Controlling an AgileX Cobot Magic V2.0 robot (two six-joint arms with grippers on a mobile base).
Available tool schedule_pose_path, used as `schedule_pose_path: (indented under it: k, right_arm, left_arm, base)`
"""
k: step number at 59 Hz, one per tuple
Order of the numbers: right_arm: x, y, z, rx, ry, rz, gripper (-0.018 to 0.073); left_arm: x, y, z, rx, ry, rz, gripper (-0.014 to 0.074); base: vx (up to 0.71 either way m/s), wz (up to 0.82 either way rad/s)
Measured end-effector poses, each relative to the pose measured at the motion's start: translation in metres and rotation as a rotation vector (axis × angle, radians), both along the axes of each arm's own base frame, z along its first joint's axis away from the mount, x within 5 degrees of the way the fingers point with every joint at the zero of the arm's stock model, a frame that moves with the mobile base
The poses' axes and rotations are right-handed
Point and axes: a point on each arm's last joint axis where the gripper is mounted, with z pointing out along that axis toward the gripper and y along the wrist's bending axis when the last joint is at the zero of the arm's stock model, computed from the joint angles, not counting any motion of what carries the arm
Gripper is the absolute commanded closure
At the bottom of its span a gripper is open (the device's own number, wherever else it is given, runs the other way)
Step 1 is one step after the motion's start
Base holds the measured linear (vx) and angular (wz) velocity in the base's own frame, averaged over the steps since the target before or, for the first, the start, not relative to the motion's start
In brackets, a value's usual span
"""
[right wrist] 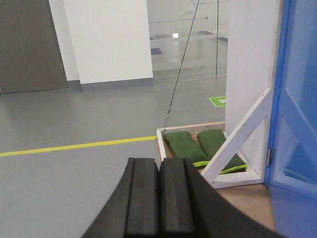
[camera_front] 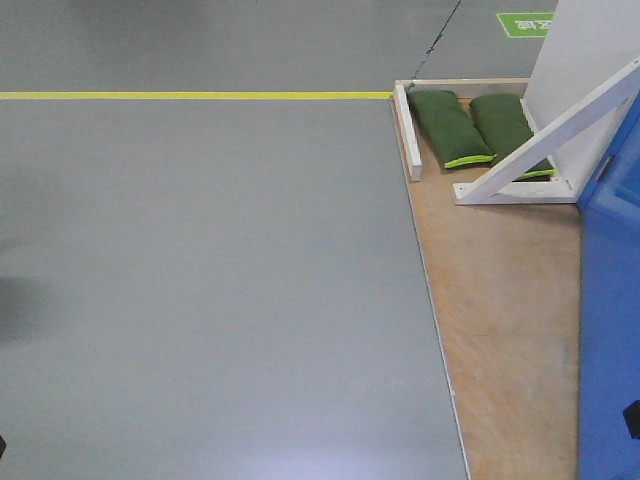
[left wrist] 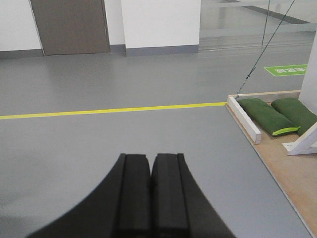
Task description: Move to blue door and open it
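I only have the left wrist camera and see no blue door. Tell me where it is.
Observer: The right wrist view shows the glossy blue door panel at its far right edge, right of a white diagonal brace.
Operator: Give me its hinge side.
Observer: A silver hinge sits on its left edge in that view.
Operator: Report the right gripper.
Observer: The right gripper is shut and empty.

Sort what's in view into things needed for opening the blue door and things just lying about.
Job: blue door, left gripper, right gripper, both shut.
Lying about: two green sandbags, white brace, yellow floor line, wooden platform.
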Motion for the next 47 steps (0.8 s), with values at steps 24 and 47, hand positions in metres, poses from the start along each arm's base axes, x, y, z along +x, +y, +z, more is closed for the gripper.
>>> schedule_pose_path:
  k: [24, 47]
  right_arm:
    - [0.0, 0.0, 0.0, 0.0, 0.0, 0.0, 0.0548]
    - [0.0, 0.0, 0.0, 0.0, 0.0, 0.0, 0.0548]
  left_arm:
    - [0.0, 0.0, 0.0, 0.0, 0.0, 0.0, 0.0524]
    - [0.0, 0.0, 0.0, 0.0, 0.0, 0.0, 0.0524]
  base:
    - [0.11, -0.01]
    - [0.04, 0.0]
